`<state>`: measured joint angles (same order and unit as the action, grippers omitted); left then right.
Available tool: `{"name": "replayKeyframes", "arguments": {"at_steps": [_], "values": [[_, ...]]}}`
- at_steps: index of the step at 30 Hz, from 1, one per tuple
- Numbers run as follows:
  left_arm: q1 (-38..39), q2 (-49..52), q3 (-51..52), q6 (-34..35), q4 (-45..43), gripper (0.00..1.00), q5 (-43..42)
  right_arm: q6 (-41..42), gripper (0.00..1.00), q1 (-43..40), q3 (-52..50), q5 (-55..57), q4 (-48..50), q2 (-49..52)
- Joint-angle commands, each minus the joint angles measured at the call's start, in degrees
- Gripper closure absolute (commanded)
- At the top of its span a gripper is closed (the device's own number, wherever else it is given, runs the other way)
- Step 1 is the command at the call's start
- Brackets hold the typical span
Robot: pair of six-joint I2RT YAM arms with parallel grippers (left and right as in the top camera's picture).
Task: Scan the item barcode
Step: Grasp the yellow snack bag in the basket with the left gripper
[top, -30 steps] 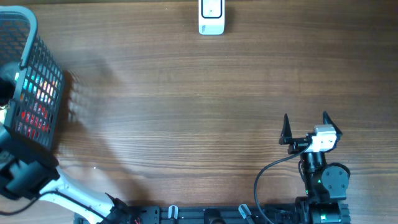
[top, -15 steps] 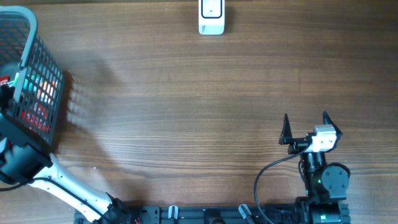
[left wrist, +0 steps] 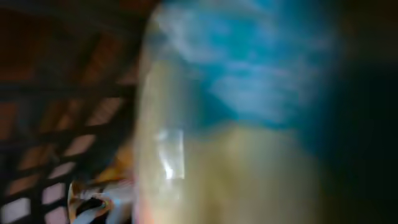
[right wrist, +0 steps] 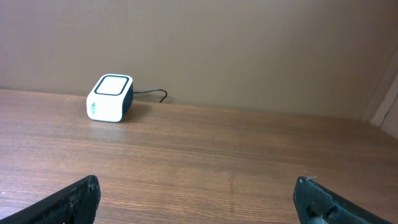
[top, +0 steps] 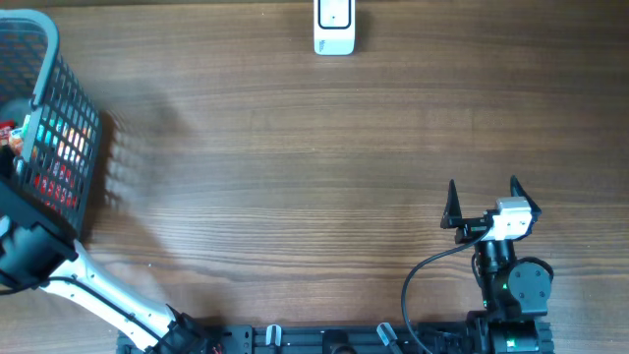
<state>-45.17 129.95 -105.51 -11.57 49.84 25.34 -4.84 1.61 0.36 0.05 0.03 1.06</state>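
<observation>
Basket: far left, red and orange packets inside.
Item: blurry blue-and-tan packet, in the basket, filling the left wrist view.
Left gripper: hidden in the basket; can't tell its grip.
Right gripper: fingers spread wide, empty.

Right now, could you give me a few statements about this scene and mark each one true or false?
1. The right pincer stands open. True.
2. The white scanner lies inside the basket. False: it stands on the table, well apart from the basket.
3. The left arm reaches into the basket. True.
4. The right pincer holds an item. False: nothing is between its fingers.
</observation>
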Motion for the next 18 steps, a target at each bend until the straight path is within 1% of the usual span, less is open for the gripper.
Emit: {"name": "replayKeyframes", "arguments": {"at_steps": [1, 9, 12, 14, 16, 18], "values": [[-0.94, 2.16, 0.57, 0.0, 0.87, 0.96, -1.44, -0.59, 0.0, -0.24, -0.07, -0.09, 0.31, -0.26], [1.75, -0.7, 0.5, 3.06, 1.38, 0.96, -1.55, -0.59, 0.0, -0.24, -0.07, -0.09, 0.31, -0.26], [3.37, -3.82, 0.5, 3.54, 1.4, 0.96, -1.7, -0.61, 0.0, -0.24, -0.07, -0.09, 0.31, -0.26], [4.5, -7.13, 0.5, 5.42, 1.4, 0.96, -2.03, -0.59, 0.0, -0.24, -0.07, -0.09, 0.31, -0.26], [5.31, -10.67, 0.5, 6.29, 1.44, 0.96, -4.2, -0.61, 0.0, -0.24, -0.07, -0.09, 0.31, -0.26], [5.99, -15.93, 0.5, 6.29, 1.84, 0.96, -9.18, -0.61, 0.0, -0.24, -0.07, -0.09, 0.31, -0.26]]}}
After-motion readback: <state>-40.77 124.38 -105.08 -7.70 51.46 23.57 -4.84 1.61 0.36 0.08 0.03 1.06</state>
